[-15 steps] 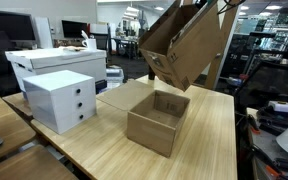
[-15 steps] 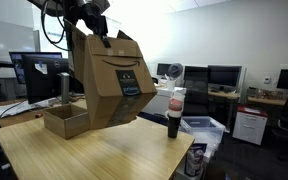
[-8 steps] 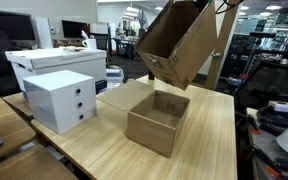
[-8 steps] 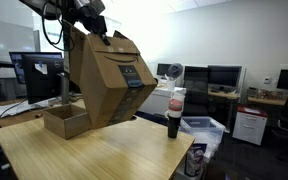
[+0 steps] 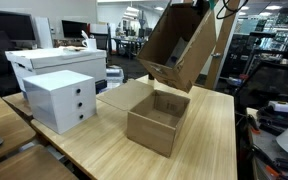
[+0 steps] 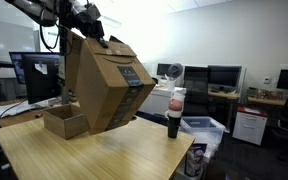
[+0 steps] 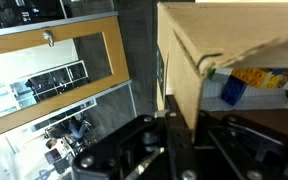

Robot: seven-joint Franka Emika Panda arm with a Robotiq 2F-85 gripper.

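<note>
Open-plan office, desks and monitors behind, a pale wooden table (image 5: 104,140) up front. High above it the gripper (image 6: 89,27) is clenched on the rim of the big cardboard box (image 5: 176,45). The wrist view shows one wall pinched tight between the jaws. Caught by that single edge, the box hangs tilted, mouth angled sideways, most likely under its own weight. At its 6 o'clock sits the small open box (image 5: 159,122), with a white drawer unit (image 5: 61,100) at that box's 9 o'clock. A bottle (image 6: 174,115) stands at the hanging box's 3 o'clock.
</note>
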